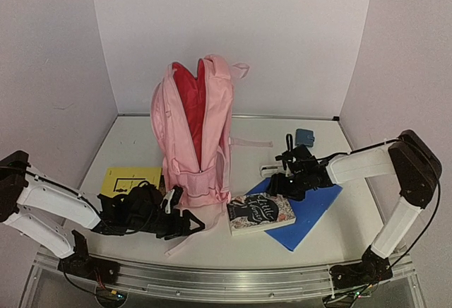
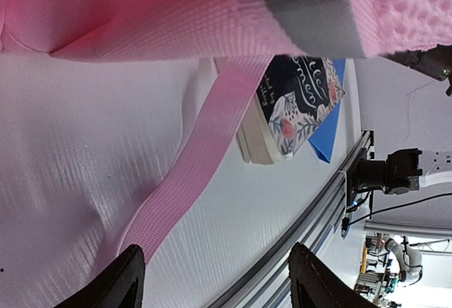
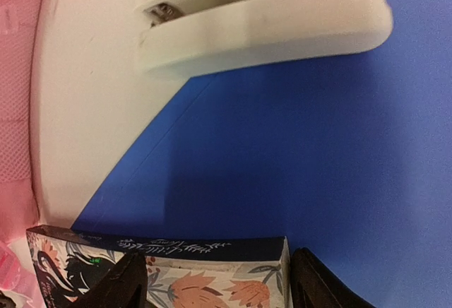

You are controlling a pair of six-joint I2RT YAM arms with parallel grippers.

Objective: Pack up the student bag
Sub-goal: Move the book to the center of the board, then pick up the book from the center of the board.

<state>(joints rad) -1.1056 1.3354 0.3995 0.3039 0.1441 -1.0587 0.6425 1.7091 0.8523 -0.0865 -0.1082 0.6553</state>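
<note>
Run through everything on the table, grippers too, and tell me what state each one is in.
backpack: upright, main compartment open, red lining showing.
strap: loose, lying on the table.
book: closed, flat, partly on the blue folder.
blue folder: flat on the table.
yellow sheet: flat beside the backpack.
left gripper: open, empty.
right gripper: open, empty, at the book's edge.

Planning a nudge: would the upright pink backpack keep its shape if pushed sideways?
Probably not: the student bag is soft fabric, top gaping, so it likely buckles. Standing tall and narrow, it may tip. Its loose strap may trail.
</note>
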